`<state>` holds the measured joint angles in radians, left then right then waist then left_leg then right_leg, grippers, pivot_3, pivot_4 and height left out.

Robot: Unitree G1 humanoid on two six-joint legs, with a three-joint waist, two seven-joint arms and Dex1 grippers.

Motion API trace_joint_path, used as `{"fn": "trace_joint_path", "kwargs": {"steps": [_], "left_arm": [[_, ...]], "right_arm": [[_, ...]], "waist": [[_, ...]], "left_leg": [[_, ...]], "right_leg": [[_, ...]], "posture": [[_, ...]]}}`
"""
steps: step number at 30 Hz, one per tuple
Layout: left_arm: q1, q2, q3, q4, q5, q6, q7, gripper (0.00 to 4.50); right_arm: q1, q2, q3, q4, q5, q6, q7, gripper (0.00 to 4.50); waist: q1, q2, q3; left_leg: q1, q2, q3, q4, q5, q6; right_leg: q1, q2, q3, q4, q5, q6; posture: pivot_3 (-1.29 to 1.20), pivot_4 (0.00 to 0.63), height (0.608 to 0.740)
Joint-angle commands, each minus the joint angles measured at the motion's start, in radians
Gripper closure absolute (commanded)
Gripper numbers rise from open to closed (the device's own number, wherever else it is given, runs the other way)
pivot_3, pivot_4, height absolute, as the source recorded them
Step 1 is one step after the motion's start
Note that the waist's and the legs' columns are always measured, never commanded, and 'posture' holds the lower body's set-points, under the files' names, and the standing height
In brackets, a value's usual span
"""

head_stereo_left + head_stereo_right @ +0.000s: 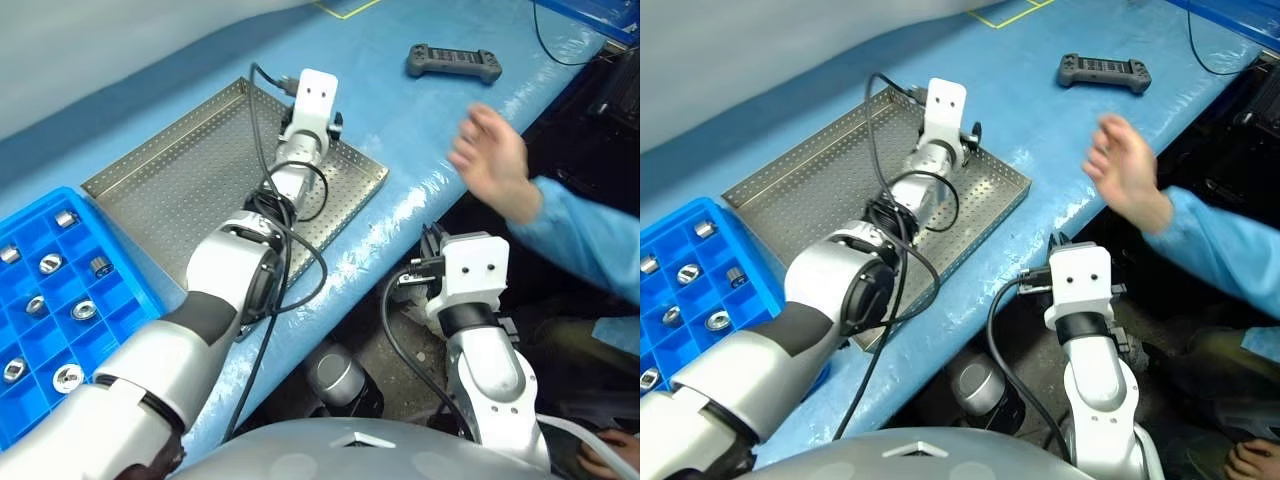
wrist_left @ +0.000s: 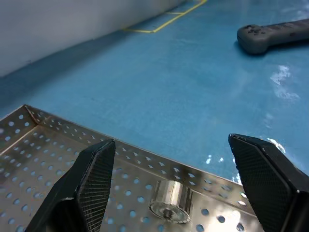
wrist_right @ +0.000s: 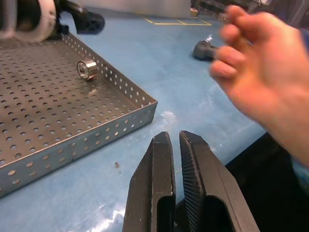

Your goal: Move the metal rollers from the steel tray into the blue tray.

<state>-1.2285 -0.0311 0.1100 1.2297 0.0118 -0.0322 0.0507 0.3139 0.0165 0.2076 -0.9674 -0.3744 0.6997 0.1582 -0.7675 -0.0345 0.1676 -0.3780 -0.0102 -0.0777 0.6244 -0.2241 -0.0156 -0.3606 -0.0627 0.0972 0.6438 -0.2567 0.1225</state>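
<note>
the left gripper (image 2: 169, 169) has its two black fingers (image 2: 89, 186) spread wide, their inner pads cross-hatched like fine mesh, with nothing between them. just below and between the tips one metal roller (image 2: 170, 201) lies on its side on the steel tray (image 2: 43, 145), a short shiny cylinder with a hollow end face, close to the tray's far rim. from the right wrist view the same roller (image 3: 87, 69) sits near the tray's rim, apart from the corner.

the right gripper (image 3: 176, 166) has its ribbed black fingers pressed together on nothing, held over the table's front edge, just off the tray's near corner.

the steel tray (image 1: 150, 170) is a square of thin silver sheet, floor and low walls punched with regular round holes. it rests on a blue table (image 1: 400, 110) with a glossy, slightly wrinkled covering. to the robot's left lies the blue tray (image 1: 125, 275), bright moulded plastic divided into square cells, several cells each holding one silver roller (image 1: 66, 218).

beyond the steel tray a dark grey handheld controller (image 1: 454, 62) with rounded grips lies on the table. a person's hand (image 1: 492, 160), blurred, with a light blue sleeve (image 1: 585, 235), hovers above the table edge to the robot's right.
</note>
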Motion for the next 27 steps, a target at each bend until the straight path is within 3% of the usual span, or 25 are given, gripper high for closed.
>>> {"fn": "trace_joint_path", "kwargs": {"steps": [1, 7, 11, 15, 21, 27], "left_arm": [[0.043, 0.049, 0.012, -0.158, -0.032, -0.004, -0.063, 0.42], [0.266, 0.122, 0.007, -0.547, -0.083, 0.207, -0.139, 0.42], [0.312, 0.106, -0.036, -0.634, -0.062, 0.264, -0.144, 0.42], [0.316, 0.059, -0.068, -0.676, -0.063, 0.288, -0.154, 0.42], [0.312, 0.008, -0.125, -0.710, -0.078, 0.293, -0.245, 0.42], [0.324, 0.011, -0.171, -0.715, -0.073, 0.295, -0.325, 0.42]], "right_arm": [[-0.045, -0.011, -0.009, 0.011, 0.033, 0.005, 0.014, 4.13], [-0.121, -0.048, -0.008, 0.063, 0.075, 0.008, 0.032, 4.13], [-0.149, -0.064, -0.012, 0.085, 0.099, 0.004, 0.037, 4.13], [-0.168, -0.077, -0.013, 0.098, 0.113, 0.002, 0.034, 4.13], [-0.169, -0.089, -0.015, 0.096, 0.121, 0.000, 0.020, 4.13], [-0.164, -0.095, -0.010, 0.083, 0.118, 0.000, 0.004, 4.13]], "waist": [[0.035, 0.000, 0.000], [0.155, 0.002, -0.001], [0.258, 0.003, -0.001], [0.324, 0.008, -0.004], [0.338, 0.013, -0.007], [0.306, 0.017, -0.009]], "left_leg": [[0.000, 0.001, 0.000, 0.000, 0.000, 0.000], [-0.004, 0.000, -0.001, -0.002, 0.000, 0.000], [-0.023, -0.001, -0.005, 0.003, 0.000, 0.001], [-0.033, -0.005, -0.009, 0.006, 0.001, 0.001], [-0.033, -0.013, -0.009, 0.006, 0.001, 0.002], [-0.031, -0.014, -0.009, 0.006, 0.003, 0.002]], "right_leg": [[0.000, 0.000, 0.000, 0.000, 0.000, 0.000], [-0.006, 0.001, 0.003, 0.003, 0.001, -0.001], [-0.024, 0.001, 0.002, 0.011, 0.004, -0.007], [-0.036, -0.002, 0.001, 0.015, 0.004, -0.007], [-0.036, -0.004, 0.001, 0.016, 0.004, -0.007], [-0.033, -0.003, 0.001, 0.018, 0.004, -0.007]], "posture": [[-0.50, 0.150, 0.740], [-0.43, 0.150, 0.740], [-0.41, 0.150, 0.740], [-0.42, 0.150, 0.740], [-0.45, 0.150, 0.740], [-0.46, 0.150, 0.740]]}}
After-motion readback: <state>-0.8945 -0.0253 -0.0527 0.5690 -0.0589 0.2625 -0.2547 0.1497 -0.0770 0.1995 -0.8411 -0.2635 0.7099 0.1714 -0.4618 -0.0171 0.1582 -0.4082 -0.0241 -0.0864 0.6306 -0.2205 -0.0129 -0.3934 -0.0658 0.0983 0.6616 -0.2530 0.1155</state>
